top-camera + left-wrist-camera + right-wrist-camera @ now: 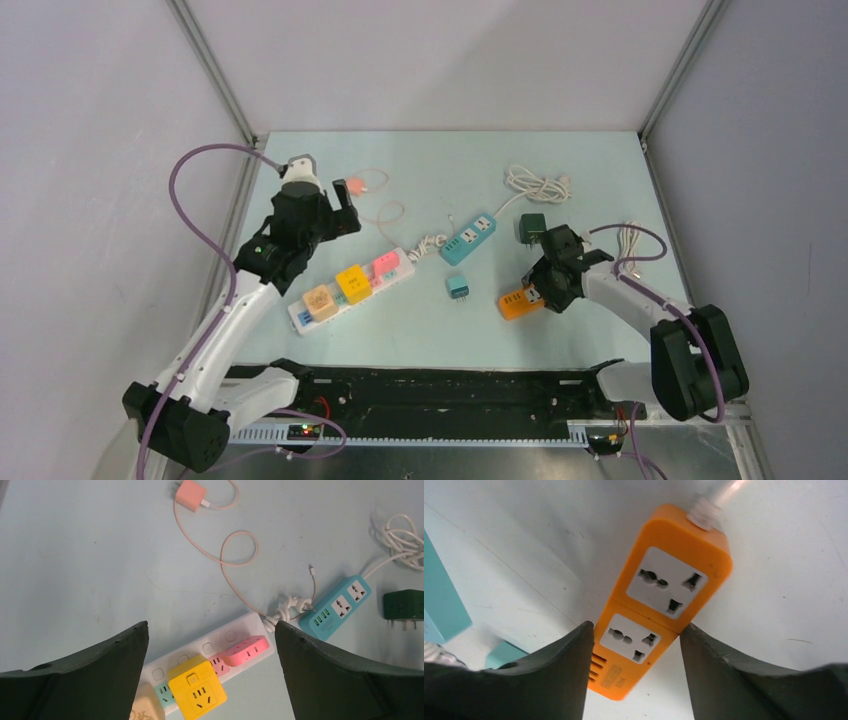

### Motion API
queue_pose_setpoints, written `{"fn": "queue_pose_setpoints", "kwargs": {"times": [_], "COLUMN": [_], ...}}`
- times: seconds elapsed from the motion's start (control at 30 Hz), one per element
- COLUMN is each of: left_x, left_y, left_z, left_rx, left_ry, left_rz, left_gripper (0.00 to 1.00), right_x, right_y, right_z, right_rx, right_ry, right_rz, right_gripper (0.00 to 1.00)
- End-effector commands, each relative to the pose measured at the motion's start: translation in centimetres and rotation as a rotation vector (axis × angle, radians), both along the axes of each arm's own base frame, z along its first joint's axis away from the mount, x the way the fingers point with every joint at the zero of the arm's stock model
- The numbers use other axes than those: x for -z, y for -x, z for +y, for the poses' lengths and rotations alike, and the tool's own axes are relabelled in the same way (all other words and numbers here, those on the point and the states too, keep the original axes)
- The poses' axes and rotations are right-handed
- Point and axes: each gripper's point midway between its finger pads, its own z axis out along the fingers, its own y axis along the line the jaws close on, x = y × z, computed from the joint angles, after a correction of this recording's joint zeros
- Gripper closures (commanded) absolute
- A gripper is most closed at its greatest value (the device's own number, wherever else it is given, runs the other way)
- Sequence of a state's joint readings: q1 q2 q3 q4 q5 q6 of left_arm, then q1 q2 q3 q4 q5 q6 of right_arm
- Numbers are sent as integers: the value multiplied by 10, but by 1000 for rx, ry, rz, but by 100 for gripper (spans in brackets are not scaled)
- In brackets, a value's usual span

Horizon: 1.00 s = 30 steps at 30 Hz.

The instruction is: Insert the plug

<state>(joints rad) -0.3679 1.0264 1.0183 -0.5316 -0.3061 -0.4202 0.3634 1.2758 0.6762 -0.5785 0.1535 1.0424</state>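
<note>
My left gripper [345, 212] is open and empty, hovering over the table behind the white power strip [398, 274]. In the left wrist view its jaws [211, 627] stand wide apart above the strip [235, 635], which carries a yellow cube adapter [197, 687], a beige one [147, 710] and a pink one [245, 650]. My right gripper [538, 290] straddles the orange power strip [520, 303] on the table. In the right wrist view its fingers [574, 650] are closing on both sides of the strip [664, 585]. A small teal plug [458, 286] lies loose between the strips.
A teal power strip [468, 238] lies mid-table with a coiled white cable [538, 184] behind it. A dark green plug [532, 228] sits behind my right gripper. A pink charger [350, 188] with a thin cable lies at the back left. Walls enclose three sides.
</note>
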Motion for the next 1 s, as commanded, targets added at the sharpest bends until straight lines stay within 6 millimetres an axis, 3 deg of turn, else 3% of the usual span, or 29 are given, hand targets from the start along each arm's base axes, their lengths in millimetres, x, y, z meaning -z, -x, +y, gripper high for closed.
{"fn": "queue_pose_setpoints", "kwargs": {"times": [0.0, 0.3, 0.37, 0.43, 0.53, 0.6, 0.77, 0.97], "left_x": [4, 7, 7, 6, 2, -3, -11, -13], "left_y": [-2, -1, 0, 1, 4, 6, 10, 16], "left_z": [-10, -14, -15, -15, -18, -21, -32, -46], "left_rx": [15, 45, 50, 56, 88, 115, 182, 262], "left_ry": [73, 76, 78, 77, 76, 80, 112, 143], "left_rz": [-12, -8, -9, -13, -22, -34, -46, -43], "left_gripper": [0, 0, 0, 0, 0, 0, 0, 0], "right_x": [5, 11, 10, 4, -22, -45, -101, -121], "right_y": [-16, -23, -22, -22, -29, -35, -51, -87], "right_z": [6, 38, 37, 34, 37, 41, 31, 6], "right_rx": [-15, -120, -104, -81, -88, -118, -173, -199], "right_ry": [11, 3, 15, 20, -9, -22, 2, 76], "right_rz": [-7, 31, 41, 32, -47, -114, -269, -365], "right_gripper": [41, 49, 46, 32, 5, 1, 1, 6]}}
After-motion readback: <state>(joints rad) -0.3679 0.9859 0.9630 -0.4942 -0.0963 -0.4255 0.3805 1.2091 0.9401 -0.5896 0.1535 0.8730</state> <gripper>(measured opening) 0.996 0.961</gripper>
